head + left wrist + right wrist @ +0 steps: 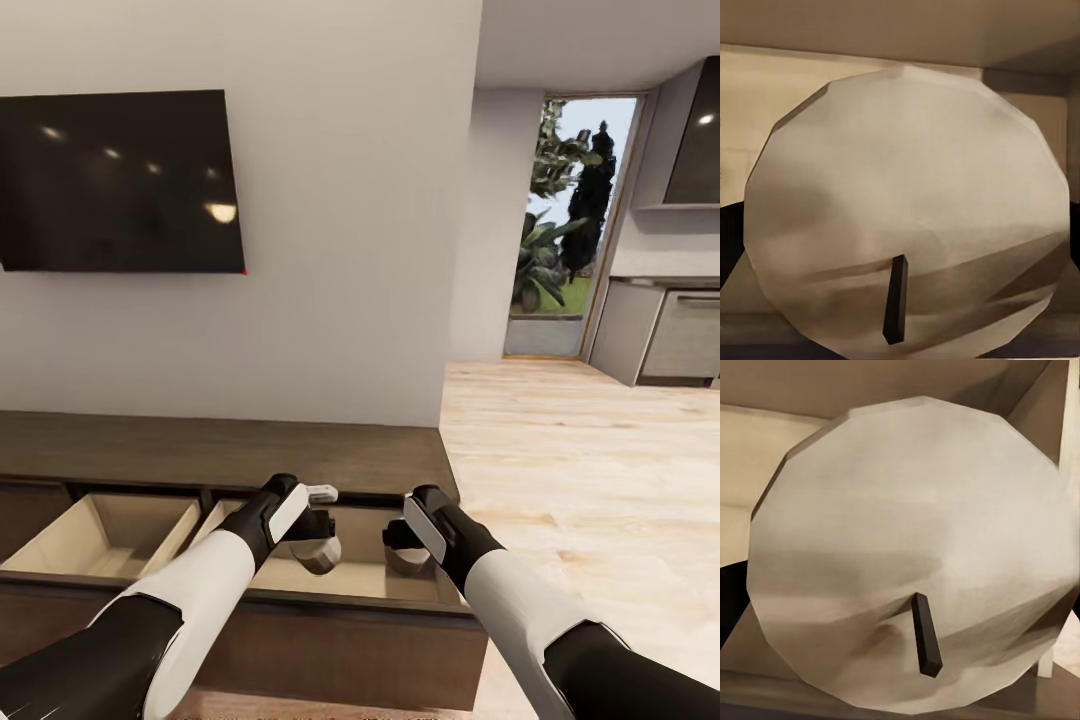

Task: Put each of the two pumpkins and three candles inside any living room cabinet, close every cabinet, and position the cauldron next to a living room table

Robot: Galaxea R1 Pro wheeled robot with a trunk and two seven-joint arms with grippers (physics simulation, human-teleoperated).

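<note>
Two candles were in hand, one per arm, both positioned over the right-hand open drawer of the cabinet (pixel 220 440). The left gripper (pixel 318 545) was clamped on the left candle (pixel 318 553), a tan-beige cylinder held above the light tan drawer interior. The right gripper (pixel 405 548) was clamped on the right candle (pixel 406 560), held just beside the first, with a small gap between them.

In the left wrist view, the left candle (pixel 907 202) presented its flat faceted end face toward the camera, with a short dark wick (pixel 895 298) standing out from it. Behind it lay the tan wall of the drawer. In the right wrist view, the right candle (pixel 915 547) showed the same round end face and a dark wick (pixel 926 645), with the drawer's inner corner behind it. The fingers themselves were partly hidden behind the candles in both wrist views, so the grip was read from the head view.

The cabinet ran along the wall beneath a wall-mounted television (pixel 120 180). A second drawer (pixel 105 535) stood open to the left of the one under the grippers; its tan interior showed nothing inside in the visible part. To the right, a pale wood floor (pixel 560 460) extended toward a glazed doorway (pixel 565 230) with greenery beyond it, and grey kitchen units (pixel 665 335) stood at the far right.
</note>
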